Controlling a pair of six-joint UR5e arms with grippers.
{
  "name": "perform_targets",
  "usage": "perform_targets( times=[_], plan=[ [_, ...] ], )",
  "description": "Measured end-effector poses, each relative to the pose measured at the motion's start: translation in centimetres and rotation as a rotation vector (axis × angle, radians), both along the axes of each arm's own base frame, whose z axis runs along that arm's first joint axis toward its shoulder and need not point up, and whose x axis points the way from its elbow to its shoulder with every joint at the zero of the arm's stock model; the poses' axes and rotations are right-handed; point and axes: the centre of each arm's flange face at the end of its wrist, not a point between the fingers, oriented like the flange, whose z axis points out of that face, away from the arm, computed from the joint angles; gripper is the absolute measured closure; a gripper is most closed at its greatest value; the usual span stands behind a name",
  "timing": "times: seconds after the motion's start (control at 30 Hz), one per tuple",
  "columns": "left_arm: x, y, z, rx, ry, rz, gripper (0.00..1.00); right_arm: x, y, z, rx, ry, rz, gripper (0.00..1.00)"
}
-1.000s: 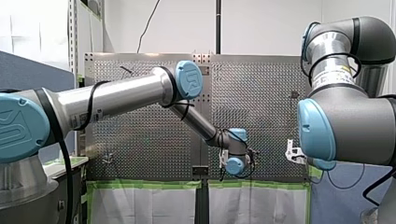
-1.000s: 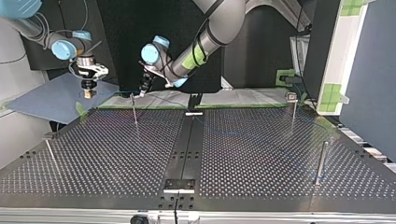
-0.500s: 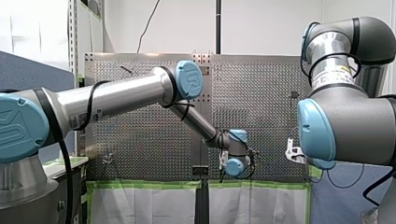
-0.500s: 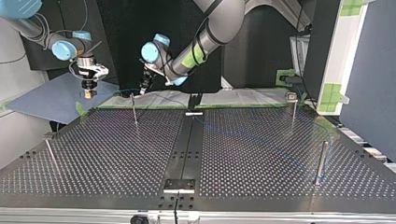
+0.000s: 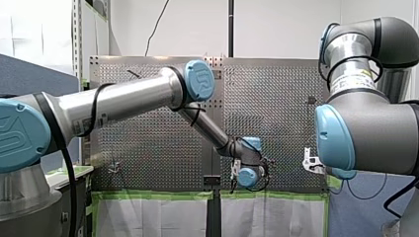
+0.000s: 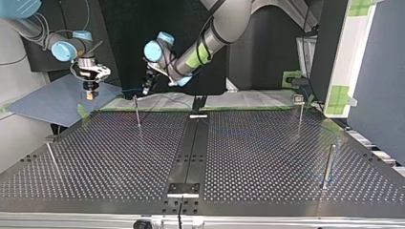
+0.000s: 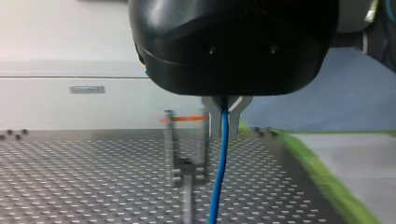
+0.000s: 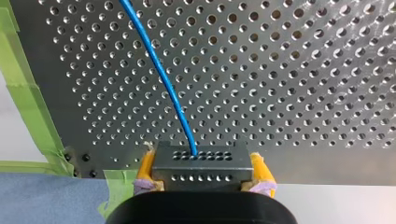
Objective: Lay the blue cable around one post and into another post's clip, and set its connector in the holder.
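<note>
While the top view faces the arms, you see the perforated table [image 6: 267, 157] filling its lower half. The left arm [image 6: 210, 38] enters at that view's top and crosses the middle. The left gripper [image 6: 145, 89] hangs above the table's far edge, near a thin post [image 6: 137, 112]. The right gripper [image 6: 89, 90] hovers off the far left corner, over a blue-grey sheet [image 6: 52, 102].

Right wrist view: yellow pads [image 8: 146, 165] clamp the grey connector [image 8: 201, 167] from both sides. The blue cable [image 8: 161, 79] leaves the connector's face, arcing over the perforated plate.

Left wrist view: metal fingers [image 7: 212, 112] pinch that cable, which drops toward the table.
</note>
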Motion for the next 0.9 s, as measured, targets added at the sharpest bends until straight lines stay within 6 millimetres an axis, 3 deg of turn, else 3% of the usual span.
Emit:
perform_targets(
  times=[0.17, 0.57, 0.9],
  plan=[
    [0.5, -0.6, 1.4, -0.031, -0.011, 0.001, 1.0, -0.1, -0.2, 0.5, -0.008, -0.002, 0.009, 1.0],
    [0.5, 0.6, 0.1, -0.044, 0.027, 0.006, 1.0, -0.1, -0.6, 1.6, -0.025, -0.014, 0.011, 1.0],
    [1.2, 0.9, 0.3, -0.057, 0.03, 0.01, 1.0, -0.3, -1.8, 2.4, -0.035, -0.021, 0.01, 1.0]
  ],
)
